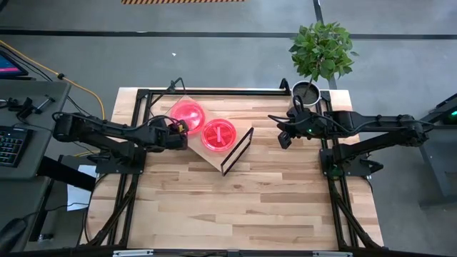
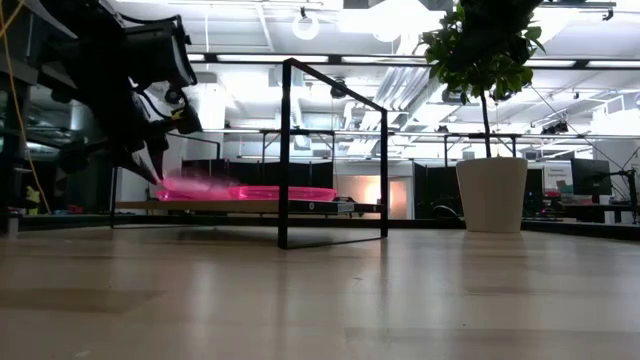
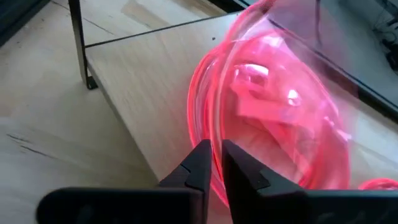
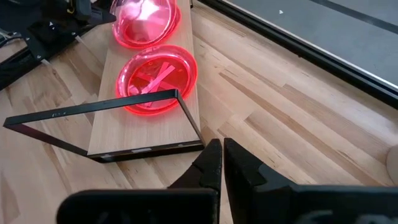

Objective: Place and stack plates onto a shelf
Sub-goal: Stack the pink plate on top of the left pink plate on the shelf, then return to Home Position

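Two lots of pink-red plates lie on the shelf's wood board. One is on the far left part and one nearer the black frame. The board sits low over the table, with its black frame standing up at the right end. My left gripper is at the near-left rim of the far-left plate, open a little. My right gripper is shut, touches nothing and hangs right of the shelf. My left gripper has the far-left plate's rim between its two fingers, on the side toward the table's left. The fingers come slanting down from the left. The plate sits tilted; whether its far side rests on the board or on another plate, I cannot tell.
A potted plant in a white pot stands at the table's far right corner. Black arm mounts run along both table sides. Bare tabletop spreads across the near half.
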You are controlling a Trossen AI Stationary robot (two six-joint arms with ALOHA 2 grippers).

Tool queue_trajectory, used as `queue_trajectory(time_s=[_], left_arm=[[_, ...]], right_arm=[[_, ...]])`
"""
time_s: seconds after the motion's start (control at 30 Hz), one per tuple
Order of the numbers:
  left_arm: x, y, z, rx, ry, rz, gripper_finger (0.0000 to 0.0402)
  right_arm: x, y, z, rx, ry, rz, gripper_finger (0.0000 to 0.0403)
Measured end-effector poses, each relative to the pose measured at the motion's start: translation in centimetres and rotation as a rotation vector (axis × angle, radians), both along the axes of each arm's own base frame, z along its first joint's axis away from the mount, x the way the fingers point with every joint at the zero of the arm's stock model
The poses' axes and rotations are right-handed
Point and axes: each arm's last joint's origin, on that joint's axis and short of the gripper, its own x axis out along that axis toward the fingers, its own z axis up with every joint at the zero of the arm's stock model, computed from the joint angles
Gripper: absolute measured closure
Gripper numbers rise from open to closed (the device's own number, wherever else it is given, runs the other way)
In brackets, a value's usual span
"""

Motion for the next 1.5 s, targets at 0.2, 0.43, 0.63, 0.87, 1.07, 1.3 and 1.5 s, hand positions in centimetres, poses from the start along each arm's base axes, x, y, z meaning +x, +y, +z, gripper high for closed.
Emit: queue_trajectory(time_s=[0.2,0.43,0.63,0.87,1.07,1.3,1.5], left_arm=[[-0.4,0.0,0.9,0.011,-0.008,-0.041,0.0320],[-1.0,-0.1,2.2,0.039,-0.004,-0.119,0.0260],[-1.8,-0.1,3.4,0.066,0.001,-0.195,0.0227],[-2.5,-0.1,4.7,0.094,-0.039,-0.250,0.0215],[-2.5,-0.3,6.6,0.138,-0.111,-0.441,0.0215],[-2.6,-0.7,9.8,0.303,-0.259,-0.683,0.0215],[-3.0,-0.8,12.1,0.458,-0.373,-0.772,0.0215]], right_arm=[[0.0,0.0,0.0,-0.005,0.001,0.001,0.0402],[0.0,0.0,0.0,-0.003,-0.001,-0.004,0.0402],[0.0,0.0,0.0,0.011,-0.010,-0.018,0.0402],[0.0,0.0,0.0,0.010,-0.009,-0.016,0.0402],[0.0,0.0,0.0,-0.006,0.001,0.001,0.0402],[-0.4,0.0,0.3,-0.038,0.006,0.033,0.0402],[-1.0,0.0,0.7,-0.056,-0.006,0.049,0.0402]])
